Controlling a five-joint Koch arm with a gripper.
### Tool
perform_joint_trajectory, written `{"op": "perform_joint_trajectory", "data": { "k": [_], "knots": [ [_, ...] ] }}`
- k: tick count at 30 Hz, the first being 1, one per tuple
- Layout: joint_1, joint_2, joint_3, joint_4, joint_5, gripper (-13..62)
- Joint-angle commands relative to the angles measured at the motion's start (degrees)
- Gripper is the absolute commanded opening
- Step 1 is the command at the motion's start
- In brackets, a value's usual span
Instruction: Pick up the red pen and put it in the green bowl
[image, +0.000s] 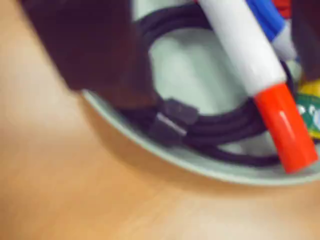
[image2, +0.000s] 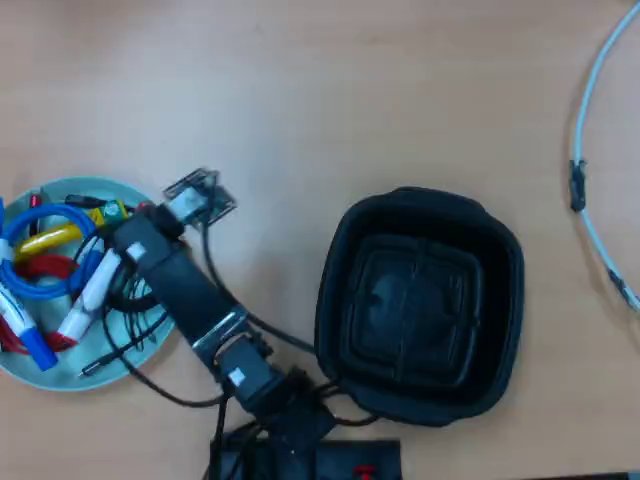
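Red pen (image: 250, 60): thick marker with a plain white barrel and a bright red cap; in the wrist view it runs diagonally from the top centre down to the lower right, the cap end lowest. The picture is blurred, so no print on the barrel can be read. In the overhead view (image2: 92, 290) it shows as a short white stick with a red tip at its lower left end.

Position of the pen: inside the green bowl, lying tilted across the things already there; the cap end sits close to the bowl's rim in the wrist view. It is resting free, not gripped.

Green bowl (image2: 60, 375): pale teal-green shallow round dish with a low rim, at the left edge of the table in the overhead view; its rim (image: 200, 162) curves across the wrist view.

Bowl contents: a coiled black cable (image: 225, 127), a white marker with a blue cap (image2: 25, 330), a blue cord (image2: 30, 250), and yellow and red items too small to name.

Gripper (image2: 118, 262): over the right half of the bowl, at the upper end of the pen. One dark jaw fills the upper left of the wrist view; the jaws stand part open.

Arm (image2: 195, 310): black, reaching from the bottom edge up and left toward the bowl.

Black tray (image2: 420, 300): square with rounded corners, to the right of the arm, well apart from the bowl.

Table (image2: 320, 90): light wood surface.

Light blue cable (image2: 590, 130): curves down the right edge of the overhead view.
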Motion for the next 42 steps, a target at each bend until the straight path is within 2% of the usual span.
{"op": "perform_joint_trajectory", "data": {
  "k": [1, 8, 14, 23, 31, 42],
  "knots": [
    [4.22, 4.04, -3.60, 1.05, 5.01, 31.4],
    [17.49, 4.75, 6.42, -2.64, 7.38, 31.4],
    [22.68, 16.79, 23.03, -12.66, 5.10, 31.3],
    [27.42, 34.63, 38.32, -16.44, 5.54, 31.4],
    [29.53, 51.94, 59.41, -31.46, 5.98, 31.2],
    [35.60, 54.76, 84.02, -52.29, 5.80, 31.0]
  ]
}}
